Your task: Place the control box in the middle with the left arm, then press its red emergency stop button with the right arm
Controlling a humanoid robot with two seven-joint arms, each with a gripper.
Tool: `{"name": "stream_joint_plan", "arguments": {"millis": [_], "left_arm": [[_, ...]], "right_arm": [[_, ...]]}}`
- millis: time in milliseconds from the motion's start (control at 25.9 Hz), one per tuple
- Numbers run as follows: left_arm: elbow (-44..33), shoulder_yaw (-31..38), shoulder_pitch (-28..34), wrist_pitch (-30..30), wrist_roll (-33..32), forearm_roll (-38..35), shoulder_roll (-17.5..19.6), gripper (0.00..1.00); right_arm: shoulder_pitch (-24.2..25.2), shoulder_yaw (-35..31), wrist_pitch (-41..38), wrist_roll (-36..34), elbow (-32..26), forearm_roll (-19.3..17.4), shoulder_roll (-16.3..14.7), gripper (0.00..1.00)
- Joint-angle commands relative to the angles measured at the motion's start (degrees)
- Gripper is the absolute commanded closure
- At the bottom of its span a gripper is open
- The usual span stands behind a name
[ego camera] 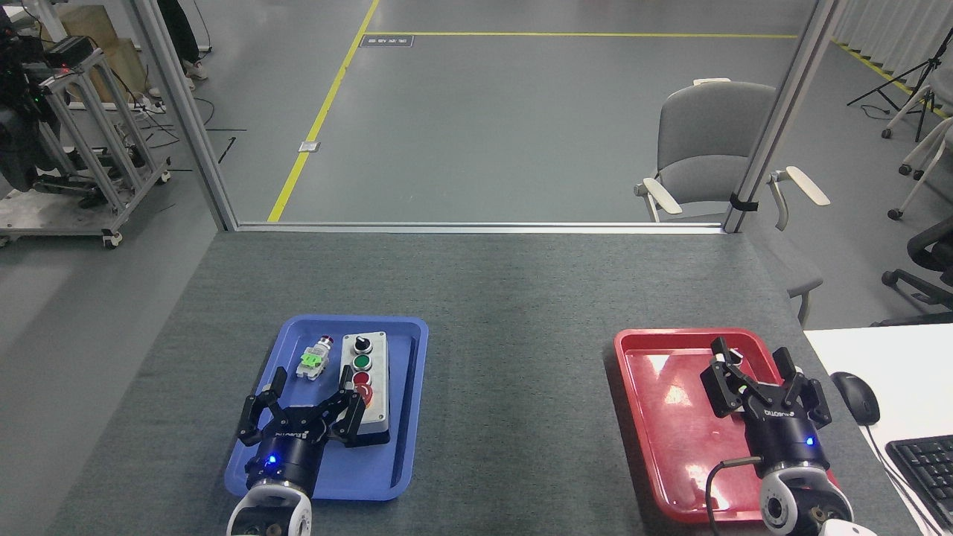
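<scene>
control box (370,376) | grey, lengthwise in blue tray (406,447) | emergency button partly hidden

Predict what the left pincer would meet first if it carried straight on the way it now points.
Probably the control box: the left pincer, fingers spread, points up the blue tray at its near end. Height is unclear.

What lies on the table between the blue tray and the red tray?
Nothing. In the head view, the stretch between the blue tray and the red tray is bare dark grey tabletop.
</scene>
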Motion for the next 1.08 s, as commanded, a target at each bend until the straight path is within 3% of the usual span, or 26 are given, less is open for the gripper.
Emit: {"name": "stream_joint_plan", "arguments": {"millis": [0, 425, 541, 657, 1044], "left_arm": [[0.1, -0.1, 0.1, -0.1, 0.4, 0.0, -0.1, 0.0], [-1.0, -0.1, 0.2, -0.1, -1.0, -2.4, 0.3, 0.0], [-0.3, -0.8, 0.3, 0.2, -1.5, -2.5, -1.1, 0.01], [0.1, -2.2, 1.4, 3.1, -3.2, -2.6, -2.7, 0.0], [6.5, -6.5, 0.8, 11.2, -1.8, -3.7, -2.6, 0.0]], "right_arm": [[0.0, 0.1, -0.1, 0.0, 0.0, 0.0, 0.0, 0.0], [0.5, 0.1, -0.1, -0.1, 0.0, 0.1, 0.0, 0.0], [0.5, 0.1, -0.1, -0.1, 0.0, 0.0, 0.0, 0.0], [0.5, 0.1, -0.1, -0.1, 0.0, 0.1, 0.0, 0.0], [0.5, 0.1, -0.1, -0.1, 0.0, 0.0, 0.2, 0.0]]}}
